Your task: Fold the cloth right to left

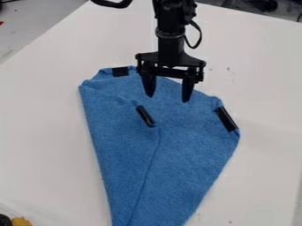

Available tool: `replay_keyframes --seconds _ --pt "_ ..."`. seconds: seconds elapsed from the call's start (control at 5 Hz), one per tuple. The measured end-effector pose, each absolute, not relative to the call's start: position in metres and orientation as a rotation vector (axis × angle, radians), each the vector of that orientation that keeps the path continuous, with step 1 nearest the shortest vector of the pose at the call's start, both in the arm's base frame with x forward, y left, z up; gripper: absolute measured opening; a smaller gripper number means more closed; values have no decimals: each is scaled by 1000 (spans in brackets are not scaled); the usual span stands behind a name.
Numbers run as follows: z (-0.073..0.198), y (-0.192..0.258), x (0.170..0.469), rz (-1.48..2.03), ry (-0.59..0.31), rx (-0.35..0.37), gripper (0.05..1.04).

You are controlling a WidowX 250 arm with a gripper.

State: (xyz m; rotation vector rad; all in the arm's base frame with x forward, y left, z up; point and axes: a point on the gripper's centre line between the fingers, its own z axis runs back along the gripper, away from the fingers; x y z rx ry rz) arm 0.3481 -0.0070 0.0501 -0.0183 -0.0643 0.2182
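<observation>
The black gripper (168, 98) hangs over the upper part of the blue cloth (183, 150), its two fingers apart with nothing between them. Part of the cloth's left side lies folded over, its edge running down the middle toward the bottom of the view. Black tape patches mark the cloth: one at the top left, one near the middle at the folded flap's corner, and one at the right edge. Whether the fingertips touch the cloth, I cannot tell.
A white table (47, 141) lies under the cloth. At the bottom left corner sits a yellow object (21, 221) beside something black. A grey floor shows past the table's edge at the upper left.
</observation>
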Motion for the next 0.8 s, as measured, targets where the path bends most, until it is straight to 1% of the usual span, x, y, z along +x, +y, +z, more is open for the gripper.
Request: replay_keyframes --seconds 0.2,0.4,0.6,0.8 --pt "38 -7 346 225 -34 -15 1000" --pt "28 -26 364 197 -66 2 1000" --pt "40 -57 389 158 -91 38 999" --pt "47 -82 403 137 -134 71 999"
